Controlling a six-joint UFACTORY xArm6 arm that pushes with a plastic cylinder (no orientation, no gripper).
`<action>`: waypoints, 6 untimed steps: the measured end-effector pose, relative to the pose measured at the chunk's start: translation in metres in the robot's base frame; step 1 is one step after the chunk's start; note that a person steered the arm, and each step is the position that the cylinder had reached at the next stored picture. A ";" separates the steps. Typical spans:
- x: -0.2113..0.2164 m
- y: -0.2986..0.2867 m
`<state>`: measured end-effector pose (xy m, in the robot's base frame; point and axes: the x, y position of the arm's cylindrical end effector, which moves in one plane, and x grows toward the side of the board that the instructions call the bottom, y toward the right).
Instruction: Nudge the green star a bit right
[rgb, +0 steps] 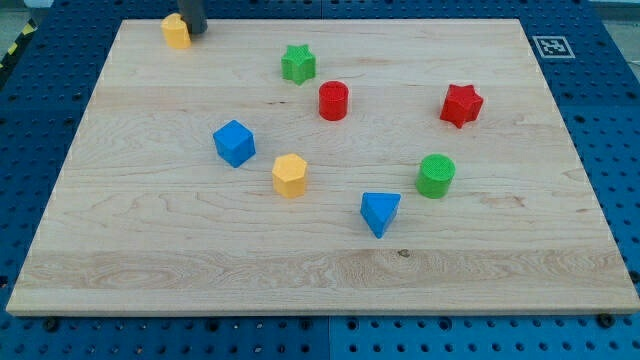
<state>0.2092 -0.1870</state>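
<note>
The green star (298, 63) lies on the wooden board (140, 240) near the view's top, left of centre. A red cylinder (333, 101) sits just below and to the right of it. My tip (195, 31) is at the board's top left corner, touching the right side of a yellow block (176, 31). The tip is well to the left of the green star, about a hundred pixels away.
A blue cube (234, 143) and a yellow hexagonal block (290, 176) sit left of centre. A blue triangular block (379, 213), a green cylinder (436, 176) and a red star (461, 105) are on the right. A marker tag (551, 46) sits off the board's top right corner.
</note>
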 end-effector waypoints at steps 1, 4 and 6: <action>0.000 -0.004; 0.000 0.036; 0.000 0.065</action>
<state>0.2093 -0.1217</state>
